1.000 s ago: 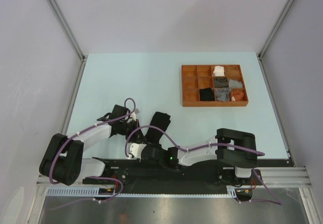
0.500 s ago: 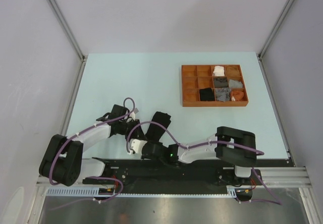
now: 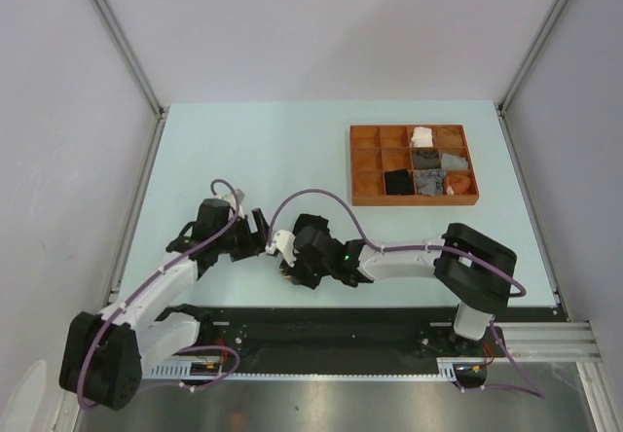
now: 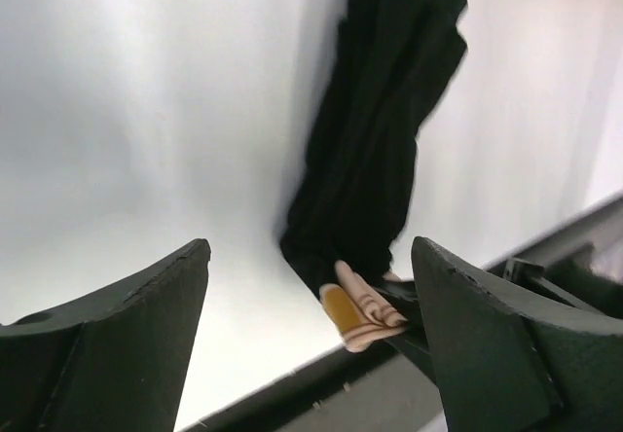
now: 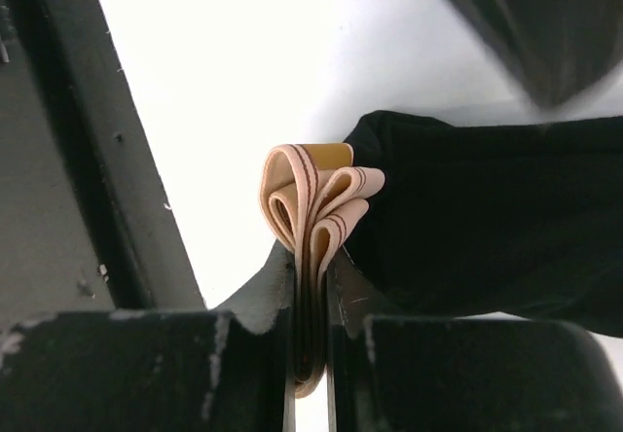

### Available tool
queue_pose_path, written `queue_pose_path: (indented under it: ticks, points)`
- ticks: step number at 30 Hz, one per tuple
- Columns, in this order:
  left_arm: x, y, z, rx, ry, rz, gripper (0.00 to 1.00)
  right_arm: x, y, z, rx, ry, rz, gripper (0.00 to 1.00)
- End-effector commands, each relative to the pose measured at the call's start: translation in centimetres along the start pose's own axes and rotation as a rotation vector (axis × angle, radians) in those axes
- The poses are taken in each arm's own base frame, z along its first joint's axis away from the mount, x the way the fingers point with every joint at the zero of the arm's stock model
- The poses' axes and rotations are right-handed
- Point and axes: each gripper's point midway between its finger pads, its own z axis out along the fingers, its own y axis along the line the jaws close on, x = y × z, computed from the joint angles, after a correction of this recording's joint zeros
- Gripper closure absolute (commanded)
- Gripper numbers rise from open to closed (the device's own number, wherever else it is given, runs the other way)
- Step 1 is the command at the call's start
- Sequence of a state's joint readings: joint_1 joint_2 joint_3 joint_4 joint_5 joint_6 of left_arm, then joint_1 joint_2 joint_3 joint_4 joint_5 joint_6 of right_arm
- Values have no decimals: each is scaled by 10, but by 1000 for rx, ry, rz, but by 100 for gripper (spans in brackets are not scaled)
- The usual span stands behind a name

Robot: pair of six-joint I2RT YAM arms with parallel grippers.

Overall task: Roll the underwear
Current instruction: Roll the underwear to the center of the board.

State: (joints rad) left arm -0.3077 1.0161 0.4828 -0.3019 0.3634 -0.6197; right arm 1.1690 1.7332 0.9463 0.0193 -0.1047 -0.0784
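A black brief (image 4: 375, 130) lies bunched lengthwise on the pale table, and its beige waistband (image 5: 311, 198) is folded into loops at the near end. My right gripper (image 5: 311, 267) is shut on that waistband, with the black cloth (image 5: 487, 218) trailing off to its right. My left gripper (image 4: 310, 247) hangs open just before the waistband (image 4: 360, 310), touching nothing. In the top view the two grippers meet at the table's near left: the left gripper (image 3: 261, 230), the right gripper (image 3: 287, 262). There the right wrist hides most of the brief.
A brown compartmented tray (image 3: 414, 200) stands at the far right, with several rolled garments in its cells. The black base rail (image 3: 292, 320) runs along the near table edge, just behind the grippers. Grey walls close in both sides.
My left gripper has opened and shifted slightly away from the rail. My right gripper has closed on the beige waistband and moved away from the rail, slightly to the right.
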Motion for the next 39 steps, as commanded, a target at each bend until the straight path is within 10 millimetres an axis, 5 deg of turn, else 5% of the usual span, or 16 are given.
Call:
queue_pose_path:
  ticks: [1,11,19,39]
  points:
    - [-31,15,-11,-81,-223,21,12,-6,13,-9,-148,-16,79,100]
    - [-3,4,-2,84,-313,162,21,8,1,-3,-266,10,238,100]
    - [18,-24,1,269,-314,296,27,15,-12,2,-322,20,337,100]
    - [48,-20,27,313,-162,348,30,17,-43,14,-427,52,482,100]
